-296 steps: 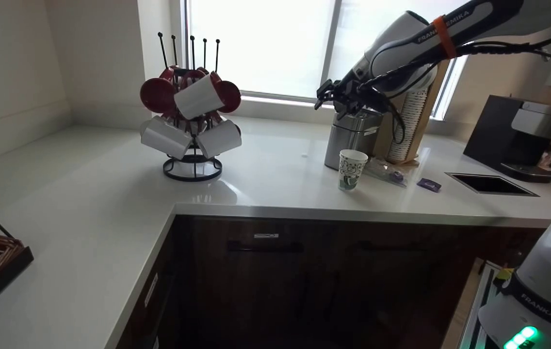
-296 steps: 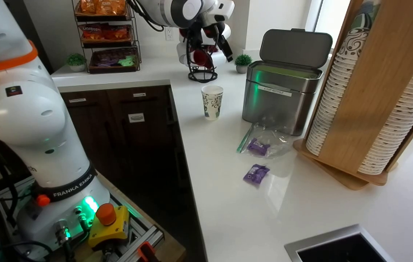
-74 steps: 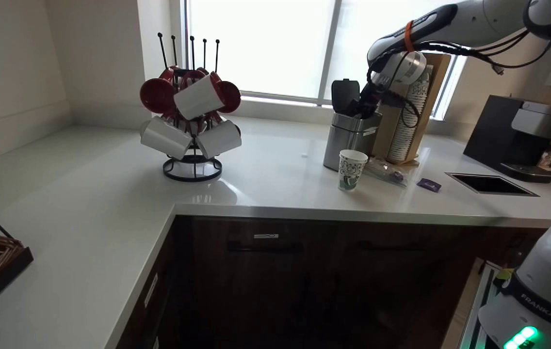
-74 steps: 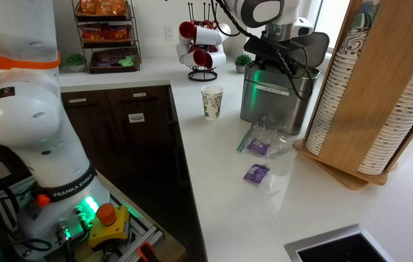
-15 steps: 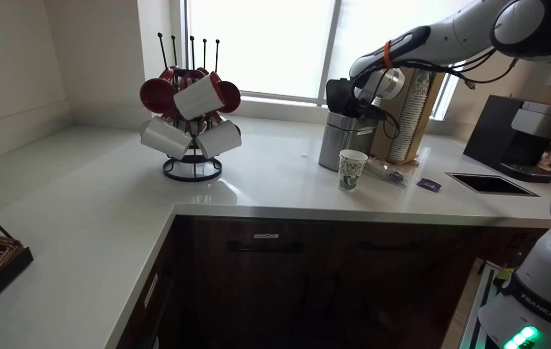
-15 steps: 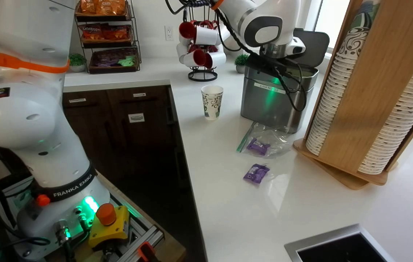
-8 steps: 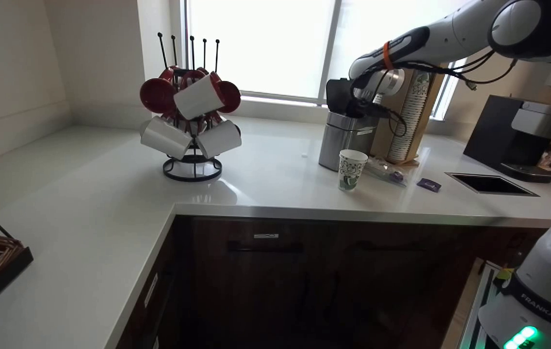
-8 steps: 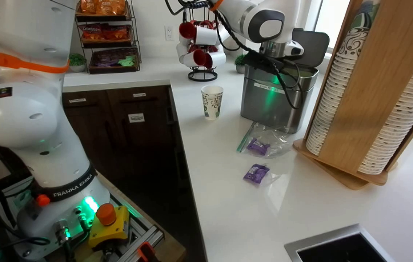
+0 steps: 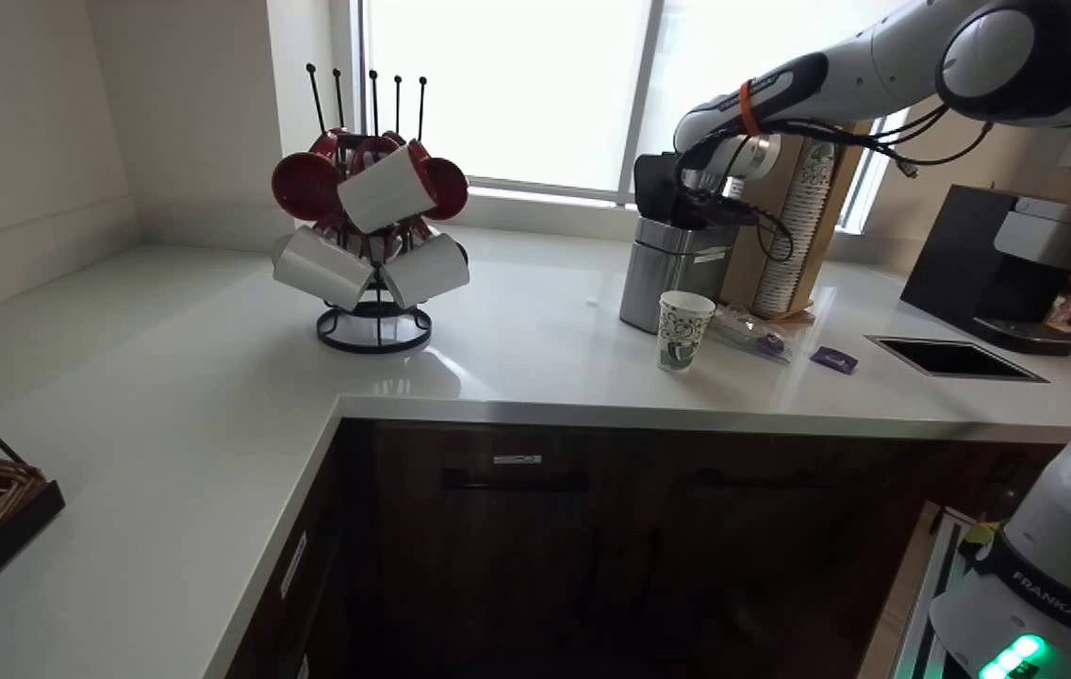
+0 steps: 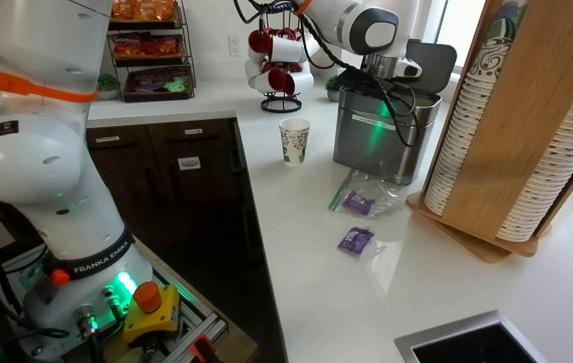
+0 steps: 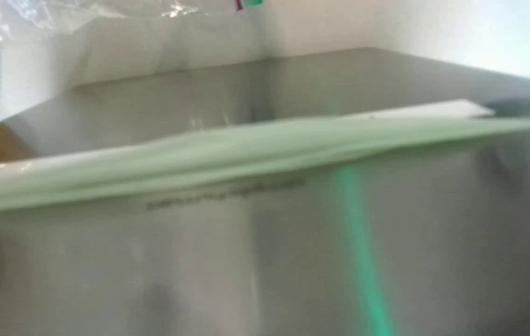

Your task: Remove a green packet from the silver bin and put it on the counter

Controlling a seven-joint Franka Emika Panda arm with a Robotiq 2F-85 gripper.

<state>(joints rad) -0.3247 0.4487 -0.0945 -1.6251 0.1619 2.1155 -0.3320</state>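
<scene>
green packet: can't see it, prob in the silver bin [image 10: 382, 138]
fingers: spread wide, tips hidden
packet feel: light, soft, slippery I'd guess
packet grip: I'd pinch an edge

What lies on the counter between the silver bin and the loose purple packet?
Between the silver bin and loose purple packet lies a clear plastic bag, apparently holding another purple packet, in both exterior views.

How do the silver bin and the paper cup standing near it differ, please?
The silver bin is grey and box-like; the paper cup is round and white with a printed pattern. The bin is larger than the cup. The bin has a raised lid; the cup has none. Both stand on the counter.
</scene>
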